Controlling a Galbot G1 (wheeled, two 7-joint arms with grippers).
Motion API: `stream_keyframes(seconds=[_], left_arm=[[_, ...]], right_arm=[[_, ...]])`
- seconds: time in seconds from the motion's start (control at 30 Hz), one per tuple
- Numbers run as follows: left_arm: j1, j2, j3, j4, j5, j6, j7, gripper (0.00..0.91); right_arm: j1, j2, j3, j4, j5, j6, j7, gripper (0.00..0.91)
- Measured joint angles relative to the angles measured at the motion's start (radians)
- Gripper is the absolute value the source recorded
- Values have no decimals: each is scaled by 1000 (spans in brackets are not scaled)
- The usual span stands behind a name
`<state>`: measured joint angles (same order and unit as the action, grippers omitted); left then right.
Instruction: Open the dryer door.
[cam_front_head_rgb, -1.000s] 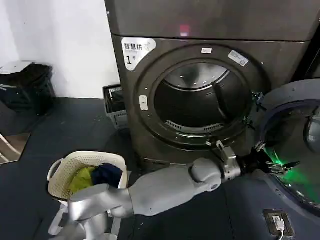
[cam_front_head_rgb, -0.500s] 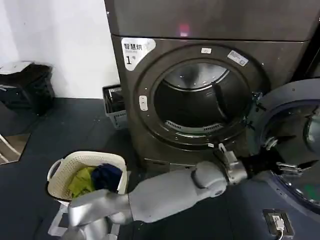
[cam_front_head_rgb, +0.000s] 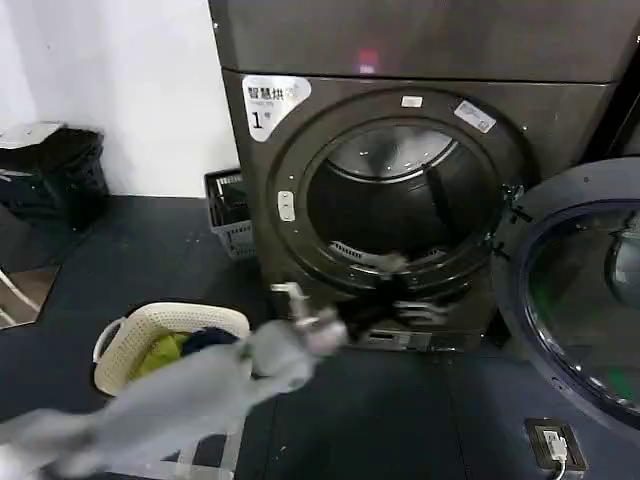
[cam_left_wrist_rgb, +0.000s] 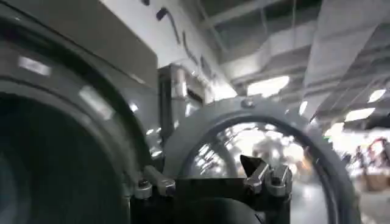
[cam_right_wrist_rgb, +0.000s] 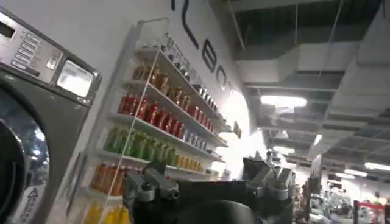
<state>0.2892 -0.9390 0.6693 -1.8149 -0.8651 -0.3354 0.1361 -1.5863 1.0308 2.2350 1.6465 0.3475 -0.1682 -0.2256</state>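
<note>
The dryer door (cam_front_head_rgb: 580, 300) stands swung wide open to the right of the machine, its grey inner side and tinted glass facing out. The dark drum opening (cam_front_head_rgb: 400, 200) is exposed. My left arm stretches blurred across the floor in front of the dryer, with my left gripper (cam_front_head_rgb: 420, 300) low before the opening's bottom rim, apart from the door. In the left wrist view the left gripper (cam_left_wrist_rgb: 207, 176) is open and holds nothing, with the door (cam_left_wrist_rgb: 256, 140) beyond it. My right gripper (cam_right_wrist_rgb: 207, 179) is open and empty, facing shelves of bottles.
A cream laundry basket (cam_front_head_rgb: 170, 350) with yellow and blue clothes sits on the floor at the lower left. A grey crate (cam_front_head_rgb: 228, 210) stands beside the dryer's left side, and a black bin (cam_front_head_rgb: 55, 170) stands by the wall. A floor socket (cam_front_head_rgb: 553, 443) lies under the door.
My left gripper has let go of the door and swept quickly left, from the door's inner rim to the front of the drum opening. The door stays wide open.
</note>
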Motion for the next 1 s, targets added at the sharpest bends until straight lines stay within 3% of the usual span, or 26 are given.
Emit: stream_keyframes(seconds=[0.23, 0.43, 0.67, 1.0], left_arm=[[33, 317, -61, -136, 14, 89, 52, 907], [71, 584, -125, -174, 69, 204, 170, 907], [122, 795, -182, -94, 232, 265, 321, 907], [157, 872, -191, 102, 503, 240, 411, 907]], right_arm=[[21, -3, 7, 18, -35, 5, -3, 907], [39, -7, -2, 29, -51, 5, -8, 907], [67, -15, -27, 16, -64, 18, -11, 907], [84, -30, -39, 9, -74, 26, -15, 907]])
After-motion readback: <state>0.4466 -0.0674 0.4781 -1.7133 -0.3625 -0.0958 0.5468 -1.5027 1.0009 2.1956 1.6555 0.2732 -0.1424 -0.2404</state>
